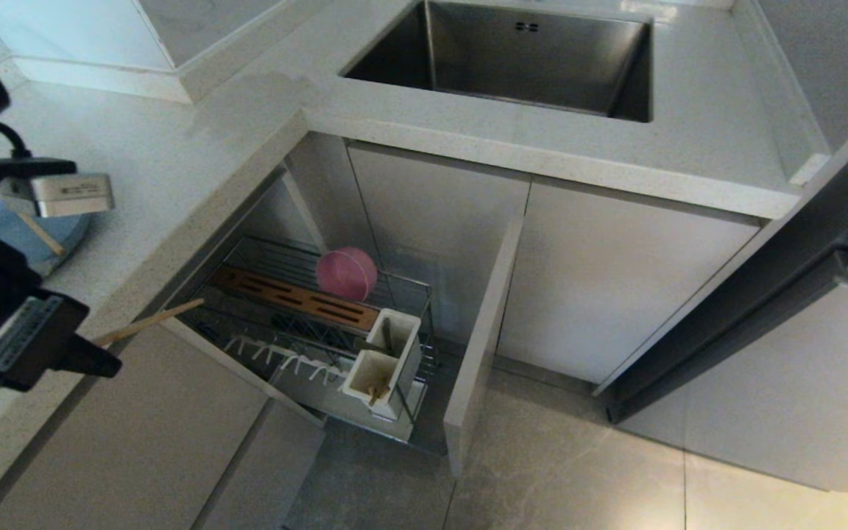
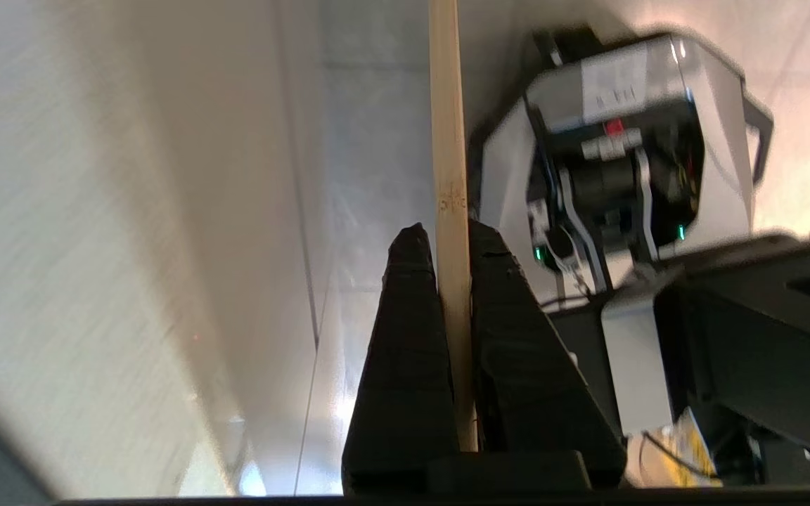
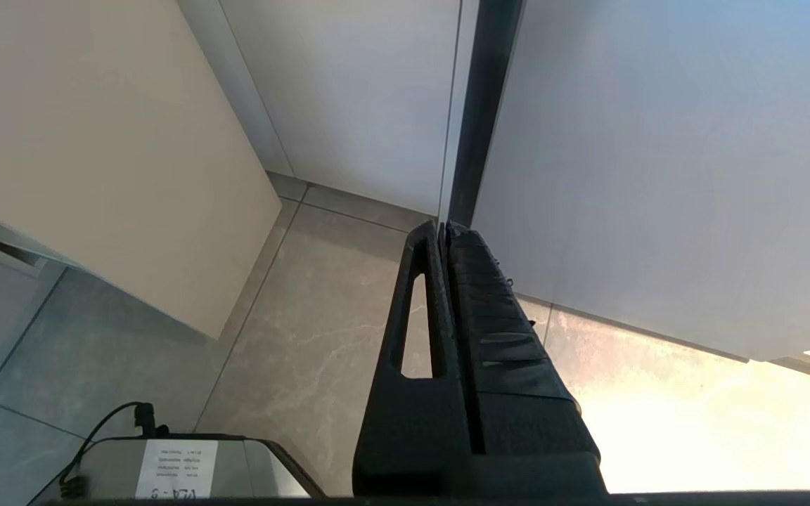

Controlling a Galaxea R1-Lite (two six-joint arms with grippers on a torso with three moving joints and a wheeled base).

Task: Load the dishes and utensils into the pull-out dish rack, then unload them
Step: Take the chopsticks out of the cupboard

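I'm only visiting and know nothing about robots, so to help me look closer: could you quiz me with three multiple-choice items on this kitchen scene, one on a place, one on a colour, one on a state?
1. Where is the bowl?
A. in the sink
B. in the pull-out dish rack
C. on the floor

2. What colour is that bowl?
A. pink
B. green
C. black

3. What is the left end effector doing?
A. standing open and empty
B. gripping a fork
C. shut on a chopstick

Answers:
1 B: it sits in the wire basket behind the wooden strip.
2 A: it shows plainly pink.
3 C: the wooden stick is pinched between both fingers.
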